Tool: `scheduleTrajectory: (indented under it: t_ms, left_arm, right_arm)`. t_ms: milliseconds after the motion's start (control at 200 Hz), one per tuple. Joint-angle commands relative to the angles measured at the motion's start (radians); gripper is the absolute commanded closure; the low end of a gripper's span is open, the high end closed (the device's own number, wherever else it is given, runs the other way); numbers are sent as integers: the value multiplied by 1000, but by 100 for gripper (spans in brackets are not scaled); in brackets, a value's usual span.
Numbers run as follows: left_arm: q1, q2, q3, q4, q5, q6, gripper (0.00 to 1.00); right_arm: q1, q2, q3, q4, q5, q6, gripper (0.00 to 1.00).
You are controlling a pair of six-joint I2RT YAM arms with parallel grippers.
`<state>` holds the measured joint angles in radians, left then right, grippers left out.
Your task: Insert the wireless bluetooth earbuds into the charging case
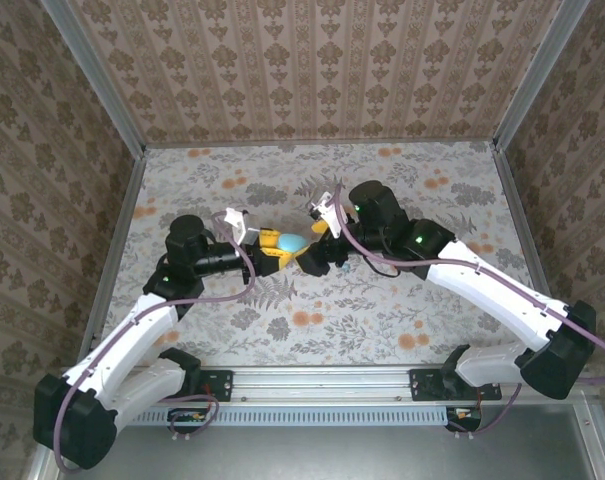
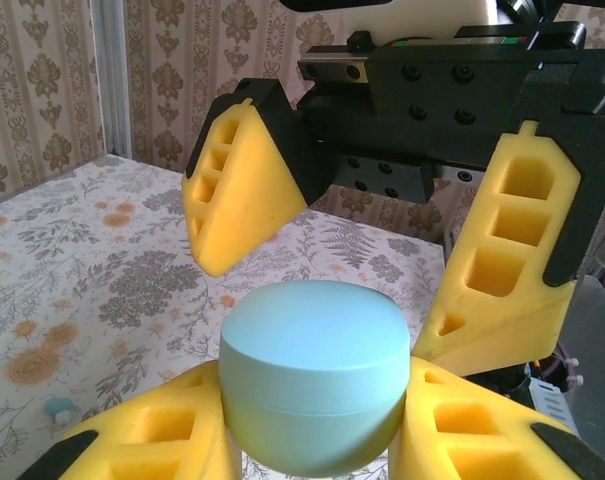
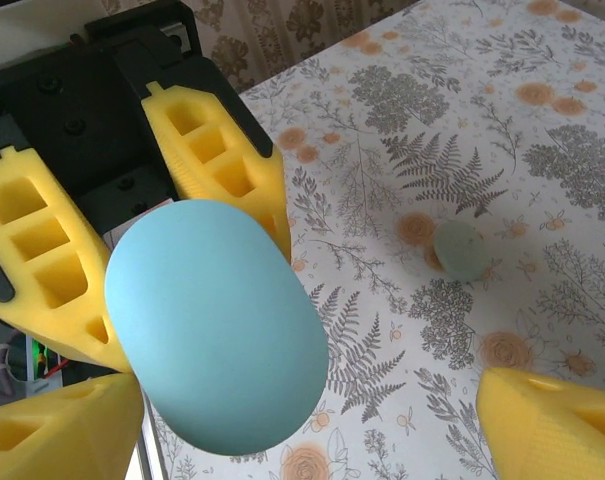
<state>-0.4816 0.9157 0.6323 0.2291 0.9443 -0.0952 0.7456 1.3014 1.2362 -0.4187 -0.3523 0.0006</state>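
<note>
Over the desk [image 1: 402, 190] from above, left pincer [image 1: 281, 249] clamps the blue charging case [image 1: 295, 243], right pincer [image 1: 312, 252] gaping just beside. Left wrist: one teal earbud [image 2: 60, 407] lies on the desk. Right wrist: lid shut, so opening it looks next

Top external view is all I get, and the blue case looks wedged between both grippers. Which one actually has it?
Observer: The left gripper does. Its wrist view shows the blue case clamped between its yellow fingers.
Operator: And the right one?
Observer: The right gripper is open, spread wide around the case's other end.
Operator: Any earbud nearby?
Observer: One tiny teal earbud lies on the table, at the lower left of the left wrist view.
</note>
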Motion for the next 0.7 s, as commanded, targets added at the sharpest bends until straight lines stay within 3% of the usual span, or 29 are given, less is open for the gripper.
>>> scheduleTrajectory:
  t_ms: [0,405,695]
  left_arm:
    - [-1,-28,-19,22,24,-10,67]
    - [-2,-34,-29,18,32,1,67]
    - [-1,-19,-33,2,-26,4,67]
  right_arm:
    - [-27,25,54,-15,-10,1,13]
    - [-124,57,88,3,-100,63,14]
    - [-153,49,84,-4,-125,129,14]
